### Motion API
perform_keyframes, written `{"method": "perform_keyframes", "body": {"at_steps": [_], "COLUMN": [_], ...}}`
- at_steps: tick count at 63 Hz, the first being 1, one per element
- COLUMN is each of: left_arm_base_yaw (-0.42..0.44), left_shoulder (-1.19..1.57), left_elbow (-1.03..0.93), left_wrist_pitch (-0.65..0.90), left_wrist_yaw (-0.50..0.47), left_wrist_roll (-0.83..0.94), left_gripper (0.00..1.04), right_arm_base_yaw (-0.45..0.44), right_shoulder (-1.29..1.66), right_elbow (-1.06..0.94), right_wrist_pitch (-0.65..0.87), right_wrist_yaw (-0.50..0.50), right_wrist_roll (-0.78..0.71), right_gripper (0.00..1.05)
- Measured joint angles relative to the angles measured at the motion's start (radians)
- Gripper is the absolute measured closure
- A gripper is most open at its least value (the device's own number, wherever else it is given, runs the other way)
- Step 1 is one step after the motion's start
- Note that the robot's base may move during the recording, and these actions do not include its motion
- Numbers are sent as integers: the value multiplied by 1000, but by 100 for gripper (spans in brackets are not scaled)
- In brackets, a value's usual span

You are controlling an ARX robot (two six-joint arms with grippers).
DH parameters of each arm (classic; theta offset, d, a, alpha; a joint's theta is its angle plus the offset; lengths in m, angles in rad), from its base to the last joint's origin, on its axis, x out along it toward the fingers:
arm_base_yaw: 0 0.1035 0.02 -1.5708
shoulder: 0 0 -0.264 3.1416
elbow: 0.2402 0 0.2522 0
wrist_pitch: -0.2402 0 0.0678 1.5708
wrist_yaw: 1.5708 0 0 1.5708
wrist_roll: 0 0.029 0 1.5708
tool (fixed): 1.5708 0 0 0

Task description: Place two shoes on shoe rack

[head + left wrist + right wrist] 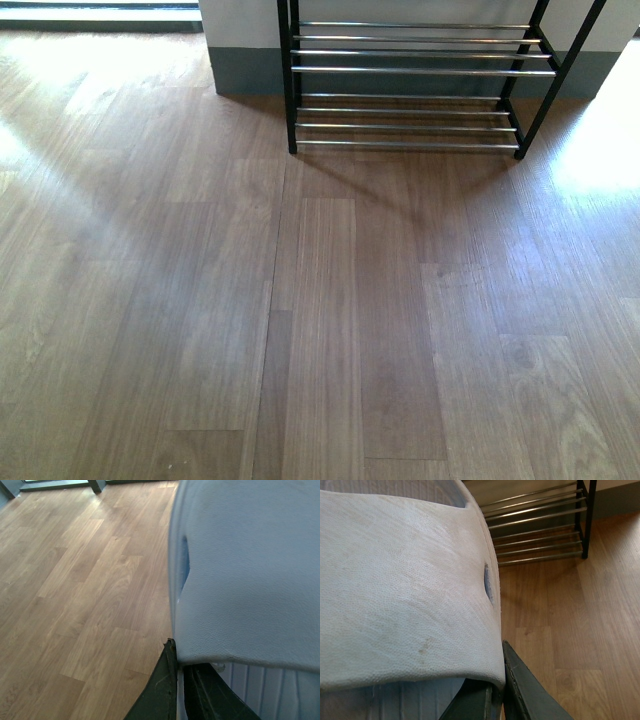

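In the left wrist view the pale upper of one shoe (245,570) fills the right side, seen from outside. My left gripper (179,652) is shut on this shoe's rim, its black fingers (160,685) pinching the edge. The right wrist view shows the other shoe (400,585), its white upper close to the camera, with my right gripper (501,650) shut on its side wall. The shoe rack (415,85), black-framed with silver rods, stands against the far wall and also shows as the shoe rack (540,525) beyond the right shoe. Neither arm nor shoe appears in the front view.
Brown wood-plank floor (300,320) stretches from the front to the rack. A white wall with a grey skirting (245,70) runs behind the rack. Bright sunlight falls on the floor at the right (600,150).
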Motion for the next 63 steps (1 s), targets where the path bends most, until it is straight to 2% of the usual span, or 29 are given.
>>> {"method": "perform_keyframes", "body": {"at_steps": [63], "left_arm_base_yaw": [-3], "left_shoulder": [-1], "left_elbow": [-1], "left_wrist_pitch": [0], "left_wrist_yaw": [2], "left_wrist_roll": [0], "left_gripper": [103], "right_arm_base_yaw": [0], "right_shoulder": [0], "right_elbow": [0], "right_wrist_pitch": [0], "right_wrist_yaw": [4], "right_wrist_roll": [0], "right_gripper": [103]}}
